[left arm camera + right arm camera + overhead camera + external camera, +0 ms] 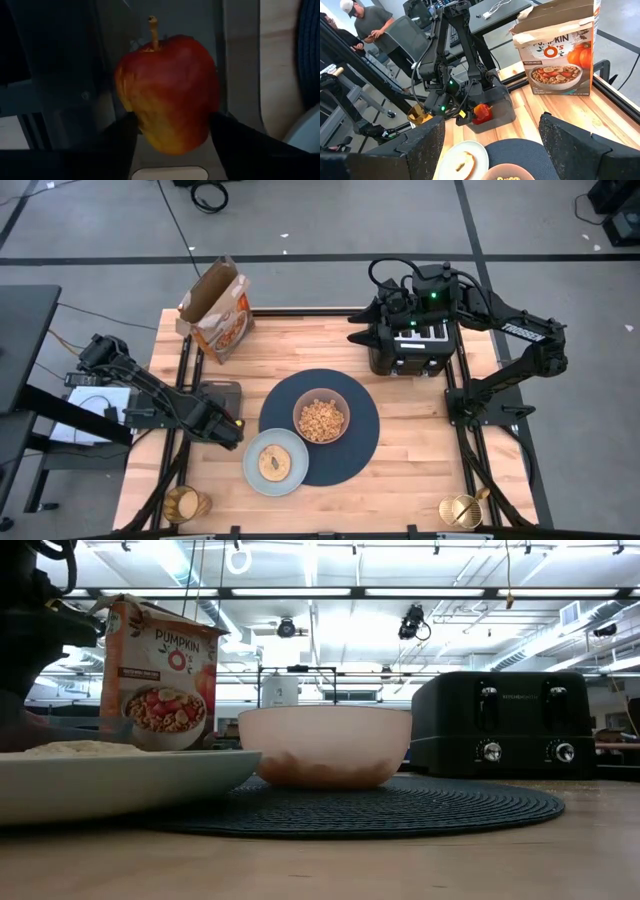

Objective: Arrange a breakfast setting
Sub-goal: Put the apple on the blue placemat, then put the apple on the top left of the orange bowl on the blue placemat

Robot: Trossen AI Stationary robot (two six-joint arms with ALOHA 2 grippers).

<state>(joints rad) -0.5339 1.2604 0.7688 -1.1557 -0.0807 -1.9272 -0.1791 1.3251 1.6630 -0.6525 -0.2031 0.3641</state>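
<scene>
From overhead I look straight down on the navy placemat. My low camera sits at table height, level with the placemat, very close to it. My left wrist camera is tight on the red apple; my right wrist camera views that apple across the placemat.

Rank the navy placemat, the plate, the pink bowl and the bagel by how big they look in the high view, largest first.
1. navy placemat
2. plate, a little wider than the bowl
3. pink bowl
4. bagel, lying on the plate

All sit on the same tabletop, so nearness to the camera hardly skews this.
</scene>
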